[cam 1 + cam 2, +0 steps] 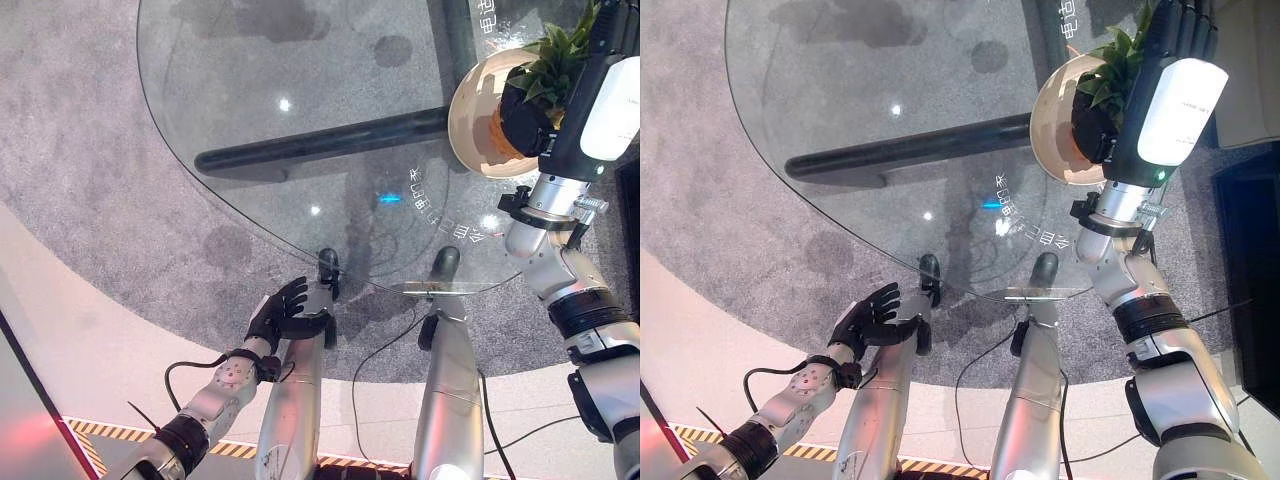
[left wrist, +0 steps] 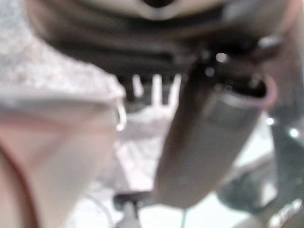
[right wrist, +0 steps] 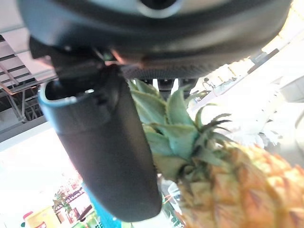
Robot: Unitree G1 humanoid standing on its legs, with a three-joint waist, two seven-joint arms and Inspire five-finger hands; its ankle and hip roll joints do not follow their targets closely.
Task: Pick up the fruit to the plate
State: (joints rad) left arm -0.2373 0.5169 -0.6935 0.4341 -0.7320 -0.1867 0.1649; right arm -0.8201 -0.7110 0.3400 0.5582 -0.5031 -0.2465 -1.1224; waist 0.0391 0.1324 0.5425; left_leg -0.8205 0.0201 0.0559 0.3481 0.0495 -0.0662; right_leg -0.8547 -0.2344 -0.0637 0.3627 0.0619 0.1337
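A pineapple (image 1: 553,62) with green leaves and an orange body is held over the cream plate (image 1: 468,100) at the right side of the glass table (image 1: 300,90). My right hand (image 1: 522,118) is at its crown end, fingers straight out. In the right wrist view the thumb (image 3: 109,152) lies beside the green leaves of the pineapple's crown. Whether the fruit touches the plate is hidden. My left hand (image 1: 280,312) hangs low off the table's near edge, fingers straight and spread, holding nothing.
The round glass top shows a dark base bar (image 1: 320,145) beneath it and grey carpet (image 1: 90,150) all around. The table's near rim (image 1: 300,255) curves just beyond my left hand. Striped floor tape (image 1: 110,432) runs at the lower left.
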